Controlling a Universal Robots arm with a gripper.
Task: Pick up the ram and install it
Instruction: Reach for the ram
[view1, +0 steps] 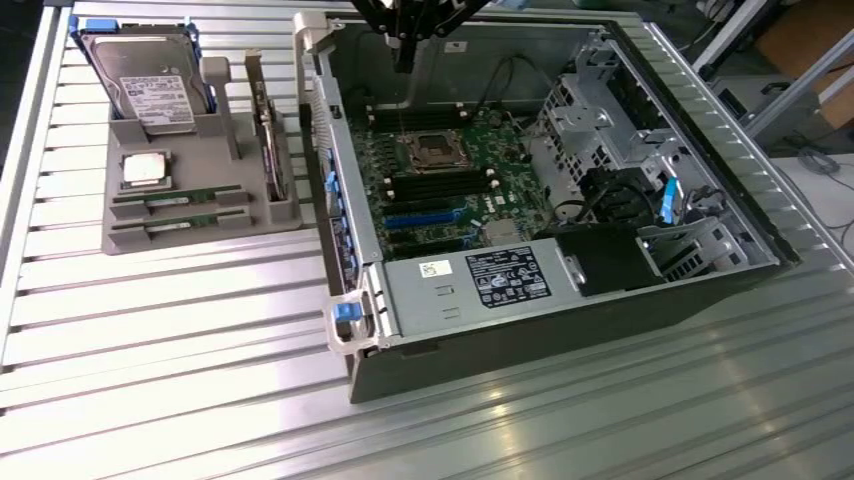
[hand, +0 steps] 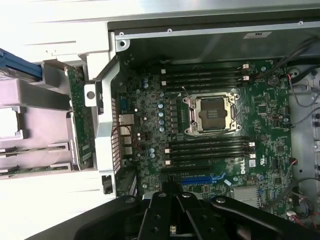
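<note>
Exterior view: the gripper (view1: 404, 55) hangs at the top of the frame over the far end of the open case (view1: 441, 310). It sits above the motherboard (view1: 441, 190), just beyond the empty socket (view1: 434, 150). Its jaws are clenched together, and nothing can be seen between them. The ram (view1: 180, 195) stands on its long edge in a slot of the grey tray (view1: 174, 243), which stands on the table (view1: 200, 380) outside the case, toward the exterior view's left. A second ram (view1: 180, 222) stands parallel just beside it, on the nearer side. Both sticks are well apart from the jaws, with the case wall between them. On the same tray the CPU (view1: 144, 168) rests just behind the sticks, and the hard drive (view1: 154, 85) stands at the far end.

Wrist view: the gripper (hand: 171, 200) points down at the motherboard (hand: 150, 130), its black fingers (hand: 159, 210) pressed together over the board's edge near the blue slot (hand: 200, 179). The socket (hand: 212, 114) is open and bare, with black memory slots (hand: 210, 147) on either side of it. The ram (hand: 30, 149) and the second ram (hand: 30, 170) stand in the tray (hand: 35, 95) outside the case wall. Both are off to one side of the jaws and not touched by them.
</note>
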